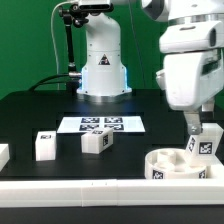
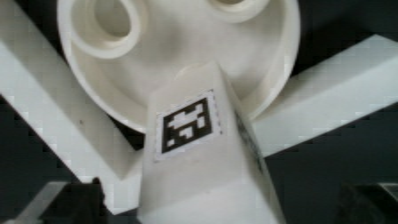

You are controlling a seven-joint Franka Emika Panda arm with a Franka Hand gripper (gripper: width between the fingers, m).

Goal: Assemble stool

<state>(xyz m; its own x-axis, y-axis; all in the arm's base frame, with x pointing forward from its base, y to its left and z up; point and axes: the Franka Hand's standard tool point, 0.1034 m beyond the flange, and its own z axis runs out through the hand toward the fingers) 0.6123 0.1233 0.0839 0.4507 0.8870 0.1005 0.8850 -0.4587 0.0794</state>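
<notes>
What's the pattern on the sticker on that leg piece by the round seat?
Black-and-white squares, a tag on the white leg block; clearest in the wrist view.

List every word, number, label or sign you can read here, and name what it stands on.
No words, letters or numbers can be read in either view.
marker board: black-and-white square tags, patterns only.
loose leg blocks: tags, pattern only, too small to make out.
seat: a tag on the rim, pattern only.
leg block at the seat: a sharp tag, no characters.

White seat (image 2: 187, 55), black-and-white tagged leg block (image 2: 201, 175)
</notes>
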